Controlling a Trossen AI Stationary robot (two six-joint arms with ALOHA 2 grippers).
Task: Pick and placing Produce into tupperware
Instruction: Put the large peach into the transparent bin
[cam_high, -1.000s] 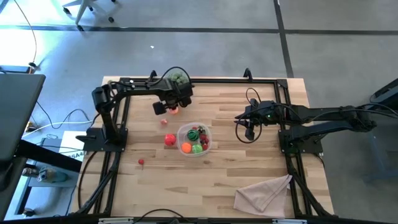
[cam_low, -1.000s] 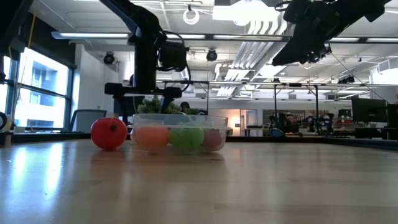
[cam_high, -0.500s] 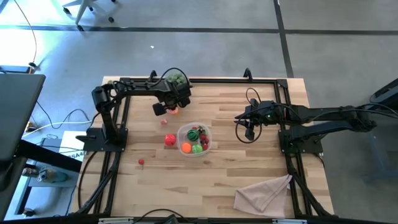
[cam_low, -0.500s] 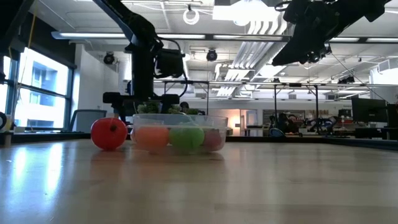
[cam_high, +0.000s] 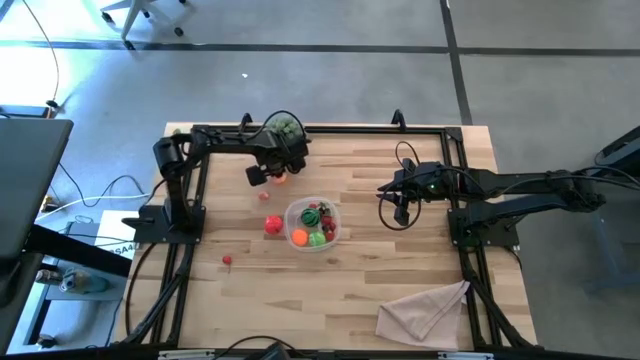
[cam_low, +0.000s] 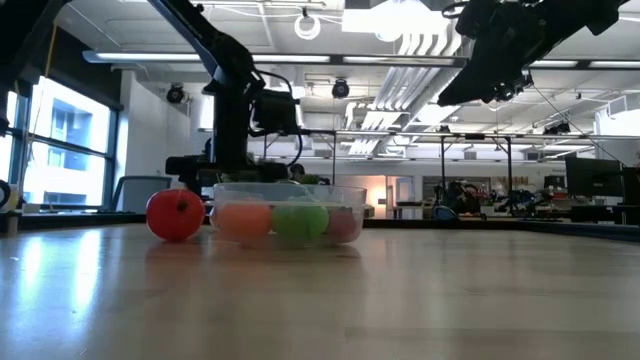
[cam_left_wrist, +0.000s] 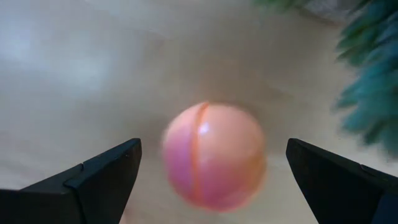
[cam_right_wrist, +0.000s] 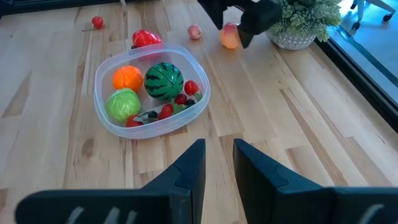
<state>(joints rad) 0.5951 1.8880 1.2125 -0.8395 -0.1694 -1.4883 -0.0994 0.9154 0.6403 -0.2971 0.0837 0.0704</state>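
Note:
A pink-orange peach (cam_left_wrist: 214, 163) lies on the wooden table, just off the far left side of the clear tupperware (cam_high: 312, 223). My left gripper (cam_left_wrist: 211, 155) points down over it, open, one finger (cam_left_wrist: 102, 177) on each side and clear of it. The tupperware (cam_right_wrist: 149, 90) holds an orange (cam_right_wrist: 127, 78), a watermelon (cam_right_wrist: 163, 79), a green cabbage (cam_right_wrist: 122, 104) and small red pieces. A red pepper (cam_high: 272, 225) lies by its left wall. My right gripper (cam_right_wrist: 219, 158) hovers right of the tupperware, a narrow gap between its fingers, holding nothing.
A potted plant sprig (cam_high: 285, 128) stands right behind the peach at the far edge. A small pink fruit (cam_high: 265, 197) and a red berry (cam_high: 227, 261) lie loose to the left. A beige cloth (cam_high: 425, 310) lies at the near right corner.
My left gripper has sunk toward the peach, staying open and pointing down. The peach has not moved.

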